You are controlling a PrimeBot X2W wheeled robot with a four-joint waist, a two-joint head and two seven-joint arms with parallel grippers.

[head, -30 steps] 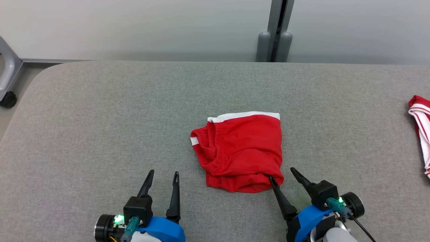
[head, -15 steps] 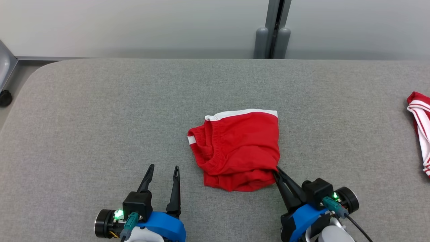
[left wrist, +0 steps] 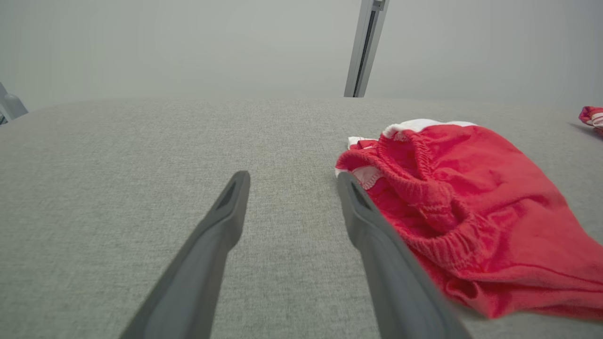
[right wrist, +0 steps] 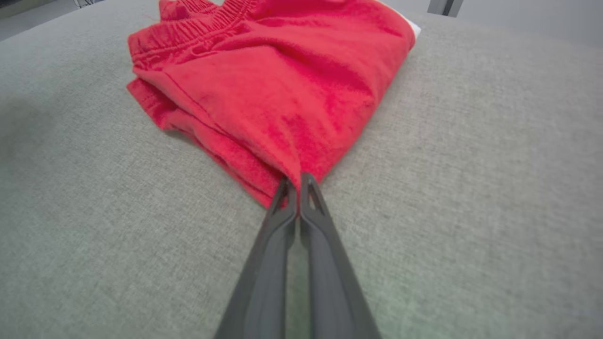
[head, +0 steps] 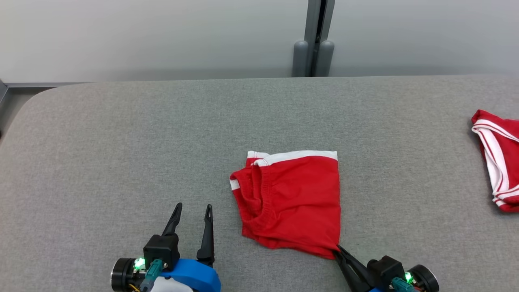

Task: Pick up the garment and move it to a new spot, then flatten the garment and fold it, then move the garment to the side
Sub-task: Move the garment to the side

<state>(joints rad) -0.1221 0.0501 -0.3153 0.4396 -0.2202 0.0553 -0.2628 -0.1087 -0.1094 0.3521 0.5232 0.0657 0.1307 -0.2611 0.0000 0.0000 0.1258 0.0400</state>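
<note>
Pinching: the right hand [right wrist: 294, 181] is pressed together on the lower right corner of the red shorts [head: 292, 198], which lie low centre of the frame on the grey counter [head: 121, 142].
Idle: the left hand [head: 193, 206] is spread, holding nothing, lower left.
Risk: a one-corner grip may drag the fold open.
Cause: loose layers, waistband side unsupported.
Slip: a thin bite of cloth could pull free.

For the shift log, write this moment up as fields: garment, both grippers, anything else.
item: garment, red with white trim, folded, on the grey table
right: right gripper shut on the garment's near right corner
left: left gripper open, beside the garment, holding nothing
other: second garment, red and white, at the table's right edge
</note>
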